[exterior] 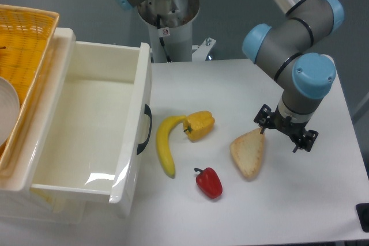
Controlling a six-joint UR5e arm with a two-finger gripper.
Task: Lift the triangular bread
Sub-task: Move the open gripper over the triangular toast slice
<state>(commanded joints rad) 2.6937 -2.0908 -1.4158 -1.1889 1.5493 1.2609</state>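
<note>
Nearest the camera, a glossy red bell pepper sits on the white table. Just behind it lies the flat tan triangular bread, the black two-finger gripper well above the table, not touching the bread; the jaws look spread, gripping nothing. Farther left, a curved yellow banana meets a yellow bell pepper, beside the white plastic bin.
</note>
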